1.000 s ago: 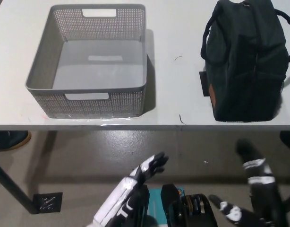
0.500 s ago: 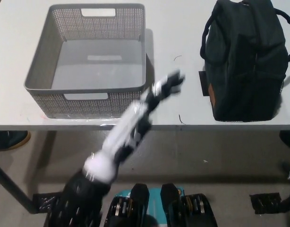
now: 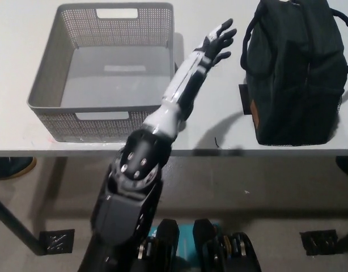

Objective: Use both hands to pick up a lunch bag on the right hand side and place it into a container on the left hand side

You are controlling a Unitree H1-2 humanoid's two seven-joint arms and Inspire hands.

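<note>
A dark green lunch bag with black handles stands upright on the right part of the white table. A grey perforated container sits on the left part, with nothing in it. My left arm reaches up across the table between them. My left hand is open, fingers spread, just left of the bag's upper left side and a small gap from it. My right hand is out of the picture.
The table's front edge runs across the middle of the picture, with grey floor below it. A small black tag lies at the bag's left side. A black marker square is on the floor at lower left.
My left arm has risen from below the table and stretched forward and right, up to the bag's left side. My right hand has moved out of the picture at lower right.
</note>
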